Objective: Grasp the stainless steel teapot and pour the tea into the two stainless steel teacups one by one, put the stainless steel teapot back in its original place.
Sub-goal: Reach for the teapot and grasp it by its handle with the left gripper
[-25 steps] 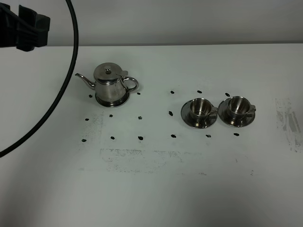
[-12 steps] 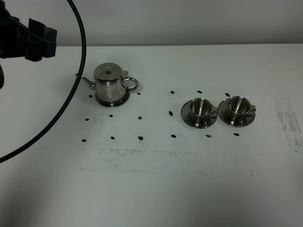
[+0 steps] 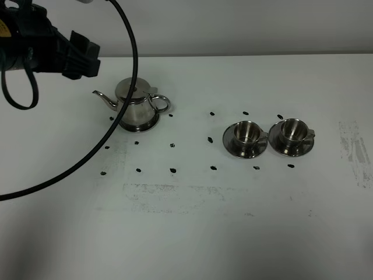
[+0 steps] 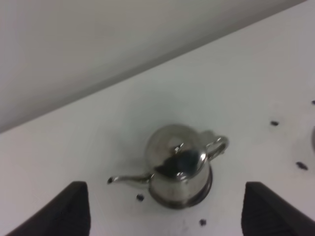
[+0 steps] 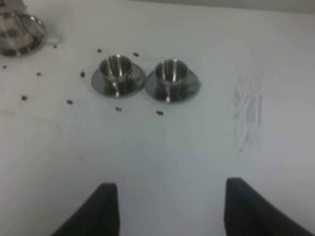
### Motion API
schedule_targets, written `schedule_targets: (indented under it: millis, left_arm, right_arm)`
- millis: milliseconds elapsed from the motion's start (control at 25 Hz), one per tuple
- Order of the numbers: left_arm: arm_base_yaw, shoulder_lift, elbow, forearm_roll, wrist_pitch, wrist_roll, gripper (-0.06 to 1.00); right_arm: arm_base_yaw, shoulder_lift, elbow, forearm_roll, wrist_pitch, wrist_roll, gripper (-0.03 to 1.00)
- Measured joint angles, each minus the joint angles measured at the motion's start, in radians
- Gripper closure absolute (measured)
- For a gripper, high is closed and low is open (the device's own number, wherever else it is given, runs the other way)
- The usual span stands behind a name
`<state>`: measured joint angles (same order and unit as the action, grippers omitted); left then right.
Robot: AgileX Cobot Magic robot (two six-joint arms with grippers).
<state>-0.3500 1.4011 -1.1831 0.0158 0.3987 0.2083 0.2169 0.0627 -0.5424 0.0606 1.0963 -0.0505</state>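
Scuffed white table, teapot, grey wall

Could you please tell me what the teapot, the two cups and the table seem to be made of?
Teapot: polished metal, probably stainless steel; its mirror-like body reflects the surroundings. Left cup and right cup: the same shiny metal, with bright glints. Table: matte white, scuffed; material unclear, perhaps laminate.
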Motion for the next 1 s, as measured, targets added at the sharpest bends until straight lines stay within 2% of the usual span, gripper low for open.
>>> schedule_targets:
  millis: [400,520,720,840,1000]
  left_arm:
    - [-0.063,0.012,-0.032,0.002,-0.052,0.042,0.33]
    - [-0.069,0.012,-0.040,0.001,-0.066,0.055,0.33]
    - [-0.069,0.013,-0.040,0.001,-0.072,0.057,0.33]
    - [-0.069,0.031,-0.063,0.001,-0.062,0.059,0.33]
    - [-0.069,0.110,-0.169,0.001,0.018,0.059,0.33]
  right_arm:
    - [-0.008,-0.001,0.021,-0.085,0.017,-0.028,0.58]
    - [-0.071,-0.001,0.021,-0.117,0.016,-0.018,0.61]
    - [-0.242,-0.001,0.021,-0.104,0.016,-0.017,0.70]
    - [-0.269,-0.001,0.021,-0.098,0.016,-0.017,0.75]
    - [-0.270,-0.002,0.021,-0.098,0.016,-0.017,0.78]
